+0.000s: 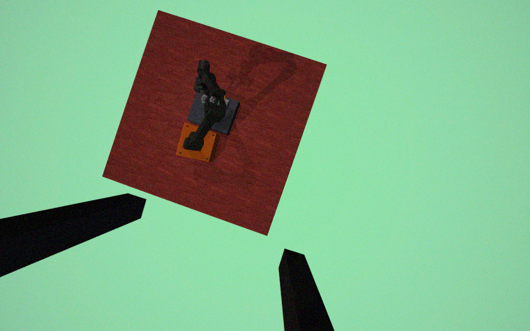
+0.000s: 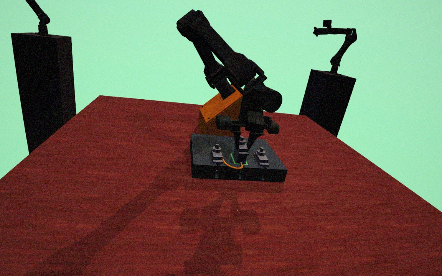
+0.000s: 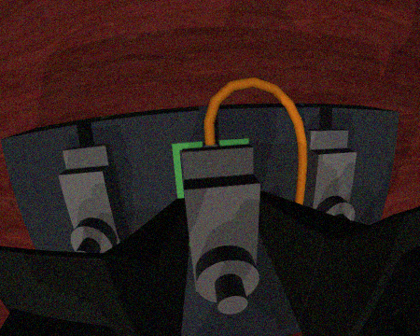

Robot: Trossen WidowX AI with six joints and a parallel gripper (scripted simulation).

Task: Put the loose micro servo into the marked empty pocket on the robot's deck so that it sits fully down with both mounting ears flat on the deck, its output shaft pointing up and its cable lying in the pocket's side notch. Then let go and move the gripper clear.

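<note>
The top view shows little of the work: the arm [image 1: 208,107] covers most of the deck [image 1: 230,117], and the servos under it are too small to make out. The exterior view gives the row on the deck [image 2: 202,154]: a seated servo [image 2: 216,153] to the left of the green-marked pocket [image 2: 239,160], the micro servo [image 2: 241,148] over the pocket, and another seated servo [image 2: 261,155] to the right of it. The wrist view shows the green outline [image 3: 180,166] peeking out at the left and far edges of the held micro servo [image 3: 221,218], and the orange cable [image 3: 279,107] arching from the servo's far end out past the deck's edge and back down on the right.

The arm rises from the orange base [image 2: 220,109] behind the deck, folds at the elbow and reaches down, with the gripper [image 2: 243,145] pointing steeply at the pocket.

The jaws are clenched on the micro servo, one finger on each side of its body. Its output shaft [image 3: 231,291] points up toward the wrist. The servo stands at the pocket; whether its ears touch the deck cannot be told.
</note>
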